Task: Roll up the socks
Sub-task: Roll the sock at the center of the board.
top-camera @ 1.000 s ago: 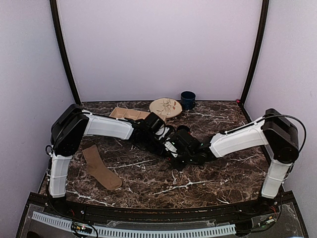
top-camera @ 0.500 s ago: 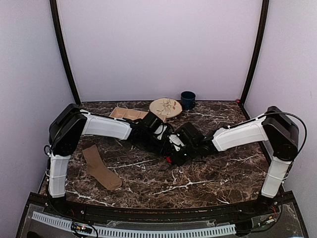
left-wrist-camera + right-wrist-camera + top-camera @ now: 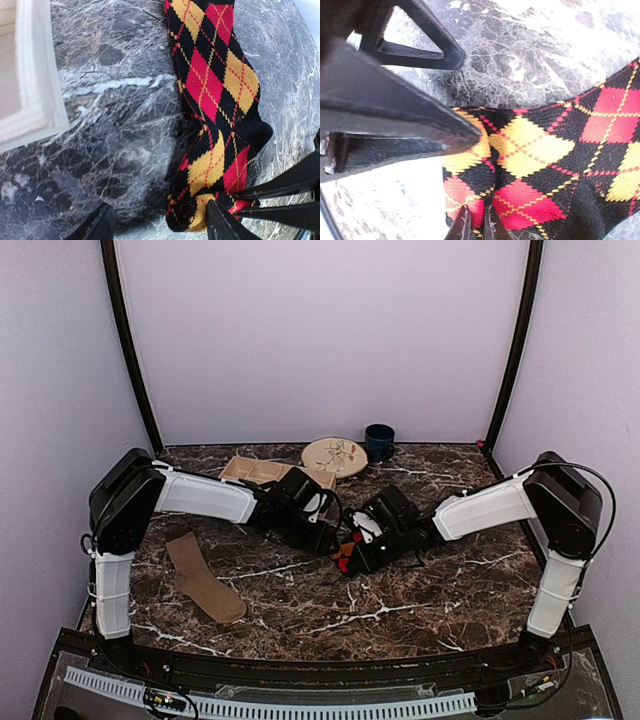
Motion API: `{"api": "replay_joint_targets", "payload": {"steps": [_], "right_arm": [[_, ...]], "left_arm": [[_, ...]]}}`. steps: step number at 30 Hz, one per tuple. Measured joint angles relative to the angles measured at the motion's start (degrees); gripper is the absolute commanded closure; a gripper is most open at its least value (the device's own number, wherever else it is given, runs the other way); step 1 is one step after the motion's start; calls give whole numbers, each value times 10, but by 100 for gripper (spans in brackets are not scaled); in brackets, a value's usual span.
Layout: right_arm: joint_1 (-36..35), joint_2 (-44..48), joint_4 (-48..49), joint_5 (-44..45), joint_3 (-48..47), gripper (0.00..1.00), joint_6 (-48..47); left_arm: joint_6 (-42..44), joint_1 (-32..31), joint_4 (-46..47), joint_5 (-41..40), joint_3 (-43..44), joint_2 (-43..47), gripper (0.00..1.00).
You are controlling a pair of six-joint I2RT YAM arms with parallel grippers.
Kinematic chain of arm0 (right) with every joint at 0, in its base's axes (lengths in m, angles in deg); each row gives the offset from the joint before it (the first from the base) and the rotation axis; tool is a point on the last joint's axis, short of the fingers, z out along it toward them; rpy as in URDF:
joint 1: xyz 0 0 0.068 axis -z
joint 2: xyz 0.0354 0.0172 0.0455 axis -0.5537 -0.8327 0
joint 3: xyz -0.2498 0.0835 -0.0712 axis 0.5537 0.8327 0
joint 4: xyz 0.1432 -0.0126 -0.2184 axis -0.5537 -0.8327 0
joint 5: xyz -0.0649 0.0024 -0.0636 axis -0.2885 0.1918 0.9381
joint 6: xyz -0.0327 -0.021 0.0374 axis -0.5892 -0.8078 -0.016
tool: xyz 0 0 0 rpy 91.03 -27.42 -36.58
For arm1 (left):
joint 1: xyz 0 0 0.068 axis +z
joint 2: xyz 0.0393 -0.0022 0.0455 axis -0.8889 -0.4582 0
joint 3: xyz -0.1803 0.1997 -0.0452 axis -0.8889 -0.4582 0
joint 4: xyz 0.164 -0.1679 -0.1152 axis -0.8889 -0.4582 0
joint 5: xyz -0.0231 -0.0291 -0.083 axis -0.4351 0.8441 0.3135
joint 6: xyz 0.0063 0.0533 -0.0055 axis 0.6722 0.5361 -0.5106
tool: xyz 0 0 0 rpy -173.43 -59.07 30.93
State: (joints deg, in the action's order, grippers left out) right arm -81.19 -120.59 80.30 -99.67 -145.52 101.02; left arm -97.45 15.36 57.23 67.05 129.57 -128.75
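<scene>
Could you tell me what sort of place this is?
Probably a robot test booth, not a home: plain lilac walls and black posts enclose a marble-patterned table, with two arms bolted at its near edge and props like a tan sock and blue mug.

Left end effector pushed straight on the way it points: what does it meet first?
Left end effector: probably the bare table first; the argyle sock lies by one finger and may get brushed.

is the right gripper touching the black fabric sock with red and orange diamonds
Touching: right wrist view shows the right gripper pinching the black argyle sock.
</scene>
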Motion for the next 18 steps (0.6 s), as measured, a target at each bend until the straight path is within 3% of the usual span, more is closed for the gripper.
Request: {"api": "replay_joint_targets", "payload": {"steps": [18], "right_arm": [[38, -42, -17, -151, -34, 90, 11]], "left_arm": [[2, 3, 62, 24, -94, 54, 34]]}}
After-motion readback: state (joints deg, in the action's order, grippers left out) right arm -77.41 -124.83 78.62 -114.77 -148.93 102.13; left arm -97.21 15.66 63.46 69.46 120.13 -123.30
